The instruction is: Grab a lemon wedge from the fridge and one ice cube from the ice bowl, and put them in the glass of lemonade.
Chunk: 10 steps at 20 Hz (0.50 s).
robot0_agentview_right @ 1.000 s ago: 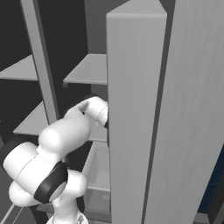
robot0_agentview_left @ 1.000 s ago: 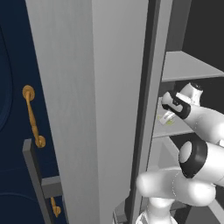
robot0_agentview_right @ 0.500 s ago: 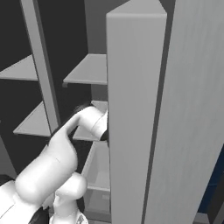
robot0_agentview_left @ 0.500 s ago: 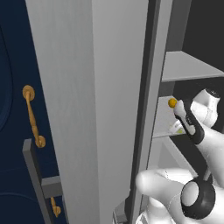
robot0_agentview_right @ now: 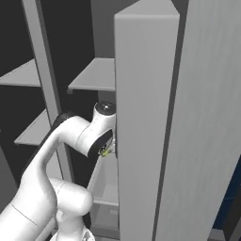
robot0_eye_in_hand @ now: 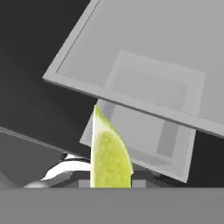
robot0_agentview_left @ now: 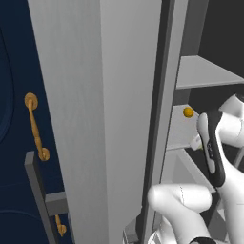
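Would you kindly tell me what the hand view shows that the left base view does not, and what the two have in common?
Hand view alone: the lemon wedge, a yellow-green slice standing point-up at the pincer, with a grey drawer beyond it, seen under a shelf edge.

Left base view alone: the small round orange fruit on a shelf, the fridge door edge-on, and the navy cabinet with gold handles.

Both: the fridge's dark interior and its grey shelves.

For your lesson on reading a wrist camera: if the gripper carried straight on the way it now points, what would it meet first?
Judging from the hand view, the gripper, shut on the lemon wedge, points at a grey fridge shelf. Its front edge probably lies first in line, though depth is unclear.
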Motion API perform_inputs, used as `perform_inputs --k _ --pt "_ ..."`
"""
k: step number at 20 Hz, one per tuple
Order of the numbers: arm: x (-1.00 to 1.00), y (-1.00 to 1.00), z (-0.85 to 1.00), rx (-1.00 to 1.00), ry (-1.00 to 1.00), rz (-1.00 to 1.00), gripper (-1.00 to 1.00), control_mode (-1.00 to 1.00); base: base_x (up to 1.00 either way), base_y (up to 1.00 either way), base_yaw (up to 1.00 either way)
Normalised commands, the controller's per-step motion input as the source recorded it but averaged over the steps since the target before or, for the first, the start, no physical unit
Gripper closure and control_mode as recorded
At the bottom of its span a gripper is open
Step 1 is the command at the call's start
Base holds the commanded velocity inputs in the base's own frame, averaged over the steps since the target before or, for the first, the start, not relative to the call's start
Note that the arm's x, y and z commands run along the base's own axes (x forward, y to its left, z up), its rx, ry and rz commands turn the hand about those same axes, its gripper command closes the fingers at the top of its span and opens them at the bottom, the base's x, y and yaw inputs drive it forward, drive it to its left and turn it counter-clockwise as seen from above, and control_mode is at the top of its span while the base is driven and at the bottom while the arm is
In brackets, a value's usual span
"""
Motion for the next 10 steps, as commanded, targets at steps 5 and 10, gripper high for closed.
perform_inputs --k 5,10 --pt "-0.9 0.05 0.73 0.0 0.13 -0.17 1.0 -1.0 0.0 0.0 0.0" --pt "-1.0 0.16 0.51 0.0 0.01 -0.12 1.0 -1.0 0.0 0.0 0.0"
